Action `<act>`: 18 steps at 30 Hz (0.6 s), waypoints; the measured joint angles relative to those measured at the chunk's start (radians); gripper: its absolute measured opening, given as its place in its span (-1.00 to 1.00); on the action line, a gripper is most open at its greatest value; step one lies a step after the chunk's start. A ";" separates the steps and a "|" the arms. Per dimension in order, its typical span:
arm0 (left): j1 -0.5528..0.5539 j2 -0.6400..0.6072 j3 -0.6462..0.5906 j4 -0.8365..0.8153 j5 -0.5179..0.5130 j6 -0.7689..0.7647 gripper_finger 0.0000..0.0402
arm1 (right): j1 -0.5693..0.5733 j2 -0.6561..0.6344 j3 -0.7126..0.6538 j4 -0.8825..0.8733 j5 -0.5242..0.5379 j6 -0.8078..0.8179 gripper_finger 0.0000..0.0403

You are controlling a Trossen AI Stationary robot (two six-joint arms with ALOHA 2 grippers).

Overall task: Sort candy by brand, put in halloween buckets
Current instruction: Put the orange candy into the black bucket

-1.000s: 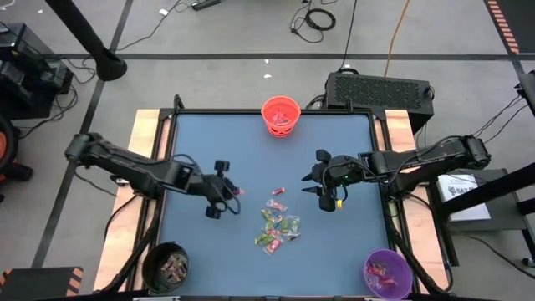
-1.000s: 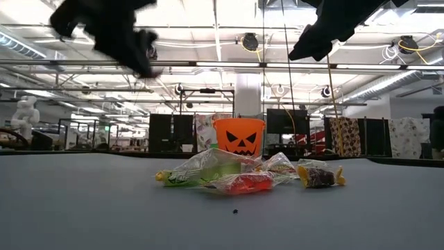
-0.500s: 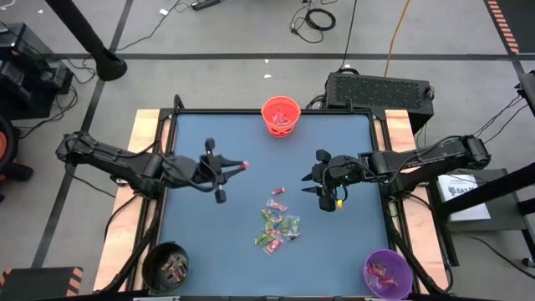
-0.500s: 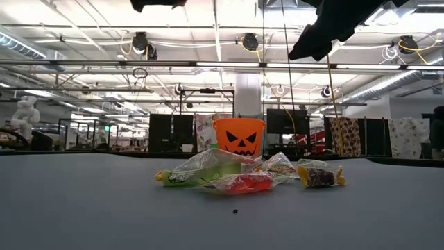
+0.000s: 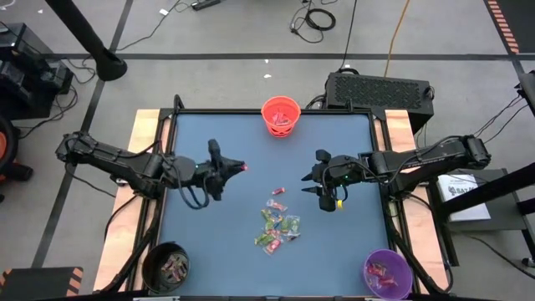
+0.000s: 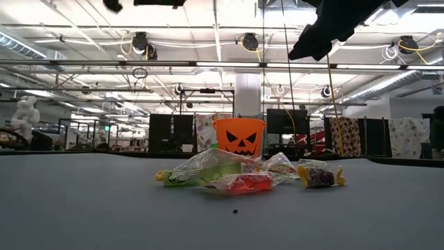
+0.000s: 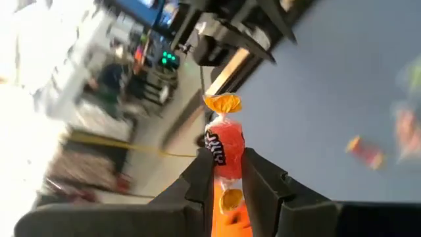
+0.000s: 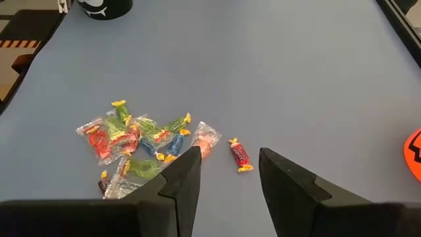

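Three buckets – orange (image 5: 281, 115), black (image 5: 165, 267), purple (image 5: 387, 273), left gripper (image 5: 237, 168) clamping one red candy (image 7: 223, 148), right gripper (image 8: 227, 172) apart.

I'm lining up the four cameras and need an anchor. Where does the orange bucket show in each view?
High view: orange bucket at the table's far edge, centre.
Low view: it stands behind the candy pile.
Left wrist view: partly visible at the bottom, behind the held candy.
Right wrist view: only a sliver at the right edge.
Shared landmark: the candy pile.

candy pile (image 5: 278, 223): shiny red, green, blue wrappers, clustered mid-desk
lone red candy (image 8: 240, 156): just beside pile
held candy (image 7: 223, 148): orange-red, upright
orange bucket (image 5: 281, 116): far edge
black bucket (image 5: 165, 266): near-left corner
purple bucket (image 5: 387, 272): near-right corner
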 joint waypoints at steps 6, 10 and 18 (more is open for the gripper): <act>0.000 0.000 0.000 0.005 -0.038 0.294 -0.68 | 0.000 0.000 0.000 0.000 0.002 0.000 -0.28; -0.011 0.000 0.000 0.015 -0.040 0.310 -0.68 | 0.000 0.000 0.000 -0.001 0.003 0.000 -0.28; -0.059 0.000 0.000 0.016 -0.095 0.327 -0.68 | 0.000 0.000 0.000 -0.002 0.004 0.000 -0.28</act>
